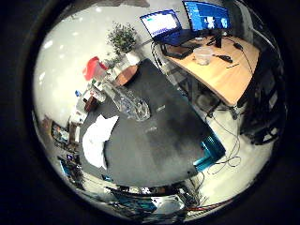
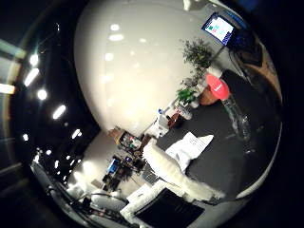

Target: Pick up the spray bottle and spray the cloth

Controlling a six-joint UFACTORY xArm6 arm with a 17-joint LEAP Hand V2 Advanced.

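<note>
A clear spray bottle (image 1: pixel 129 102) is standing beside a white cloth (image 1: pixel 97 139) on the dark tabletop (image 1: pixel 159 145). It is looking light, rigid and slippery; its body seems the best hold. The robot hand (image 2: pixel 178 178) is hovering well above, fingers extended and holding nothing.

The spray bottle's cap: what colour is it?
Red, on the clear spray bottle; clearest in the thumb side palm view.

We see a dark worktop (image 1: pixel 164 140) with a round wooden dish (image 1: pixel 125 75) near its far corner. Behind that corner sits a leafy potted plant (image 1: pixel 123 38). Beside the worktop stands a wooden desk (image 1: pixel 229 77) carrying an open laptop (image 1: pixel 165 27), a monitor (image 1: pixel 206 16) and a clear bowl (image 1: pixel 203 55). A teal box (image 1: pixel 210 151) sits on the floor just under the worktop's edge.
</note>
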